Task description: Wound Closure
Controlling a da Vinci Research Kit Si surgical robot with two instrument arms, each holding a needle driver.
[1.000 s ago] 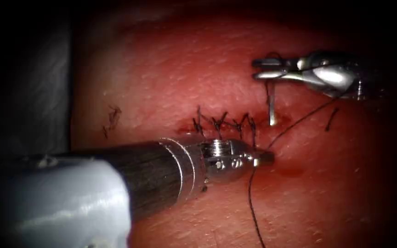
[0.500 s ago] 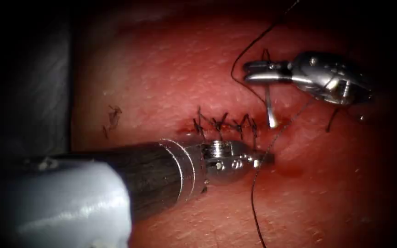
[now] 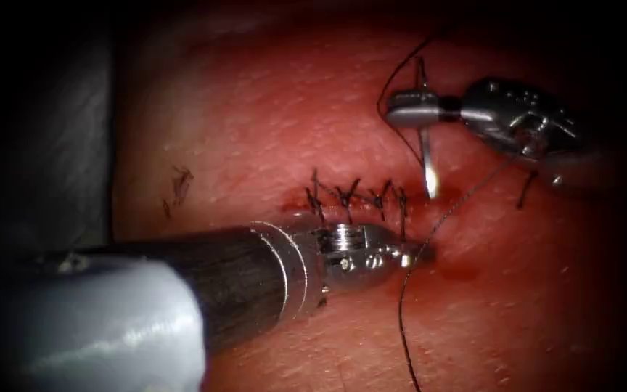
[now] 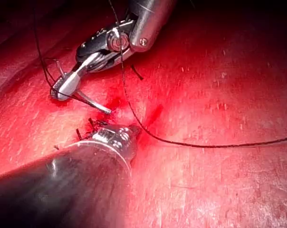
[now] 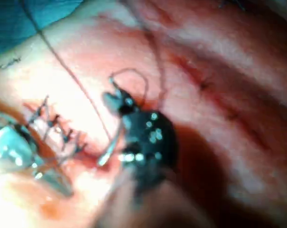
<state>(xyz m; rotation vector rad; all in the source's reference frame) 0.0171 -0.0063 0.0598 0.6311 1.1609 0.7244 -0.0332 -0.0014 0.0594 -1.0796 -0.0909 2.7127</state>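
Observation:
The stitched cut (image 3: 353, 196) runs across the tissue, crossed by several dark stitches (image 5: 58, 128). My right tool (image 3: 399, 109) hovers above and right of the cut's right end, shut on the needle (image 3: 425, 156) near its upper end. The needle hangs down, its point at the tissue surface just right of the last stitch; whether it has entered I cannot tell. Thread loops around the right tool (image 4: 62, 90) beside the needle (image 4: 93, 104). My left tool (image 3: 419, 252) lies just below the cut's right end, shut on the thread (image 3: 400, 305), which bends at its tip (image 4: 131, 130).
Short cut ends of thread (image 3: 179, 185) lie on the tissue left of the cut, and another piece (image 3: 524, 190) sits under the right tool. Red fluid (image 3: 459, 272) pools right of the left tool's tip. The tissue's left edge meets a grey surface (image 3: 52, 145).
The right tool has rolled and shifted slightly left, and a loop of thread now lies around its jaws. The needle has tilted a little. The left tool has stayed still.

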